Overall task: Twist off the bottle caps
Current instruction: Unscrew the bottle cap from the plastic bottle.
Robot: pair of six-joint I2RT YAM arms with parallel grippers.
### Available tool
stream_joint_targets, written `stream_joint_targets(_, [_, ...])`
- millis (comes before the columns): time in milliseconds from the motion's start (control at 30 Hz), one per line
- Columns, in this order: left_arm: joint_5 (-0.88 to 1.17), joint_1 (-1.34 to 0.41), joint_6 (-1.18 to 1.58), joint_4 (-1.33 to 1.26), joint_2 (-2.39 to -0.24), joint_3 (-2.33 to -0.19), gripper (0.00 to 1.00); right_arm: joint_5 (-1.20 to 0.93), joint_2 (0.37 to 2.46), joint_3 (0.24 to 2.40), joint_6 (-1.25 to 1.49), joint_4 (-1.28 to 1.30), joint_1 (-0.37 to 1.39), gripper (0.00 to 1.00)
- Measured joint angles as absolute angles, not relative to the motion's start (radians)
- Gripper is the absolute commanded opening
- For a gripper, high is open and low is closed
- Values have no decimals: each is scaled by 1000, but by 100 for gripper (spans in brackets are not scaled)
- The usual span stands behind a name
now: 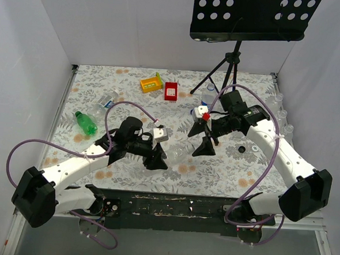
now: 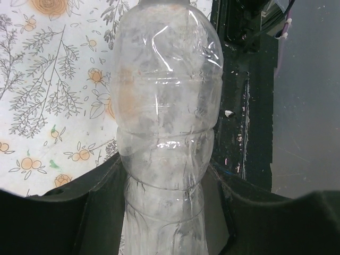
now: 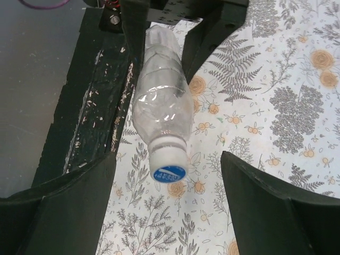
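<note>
My left gripper (image 2: 164, 218) is shut on the body of a clear, label-less bottle (image 2: 164, 106) and holds it well above the table, near the front edge. In the top view the left gripper (image 1: 158, 159) and the bottle (image 1: 176, 154) are at centre front. The bottle's cap (image 3: 169, 165), white with a blue top, points at my right gripper (image 3: 167, 212). The right gripper is open, with one finger on each side just short of the cap and not touching it. In the top view the right gripper (image 1: 200, 140) is just right of the bottle.
A green bottle (image 1: 85, 122) and a clear bottle (image 1: 105, 100) lie at the left. A yellow box (image 1: 151, 83) and a red box (image 1: 171, 91) sit at the back. A tripod stand (image 1: 225, 67), a bottle (image 1: 208, 95), a loose black cap (image 1: 242, 149) and more bottles (image 1: 283, 120) are at the right.
</note>
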State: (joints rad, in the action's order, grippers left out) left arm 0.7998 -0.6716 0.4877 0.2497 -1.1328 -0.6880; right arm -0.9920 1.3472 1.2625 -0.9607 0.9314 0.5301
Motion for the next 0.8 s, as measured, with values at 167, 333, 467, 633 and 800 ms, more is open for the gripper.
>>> stream_joint_targets(167, [767, -672, 494, 228, -1098, -674, 16, -1071, 1321, 1262, -849, 879, 443, 89])
stream_joint_targets(333, [701, -678, 506, 195, -1057, -661, 15, -1187, 1249, 1204, -610, 693, 337, 90])
stream_joint_targets(467, [607, -706, 506, 140, -1019, -653, 15, -1241, 1180, 1042, -301, 430, 239, 91])
stream_joint_targets(633, [478, -789, 490, 84, -1006, -636, 15, -1250, 1142, 902, -20, 223, 163, 91])
stream_joint_targets(800, [350, -871, 462, 43, -1028, -634, 15, -1254, 1087, 867, 44, 173, 151, 95])
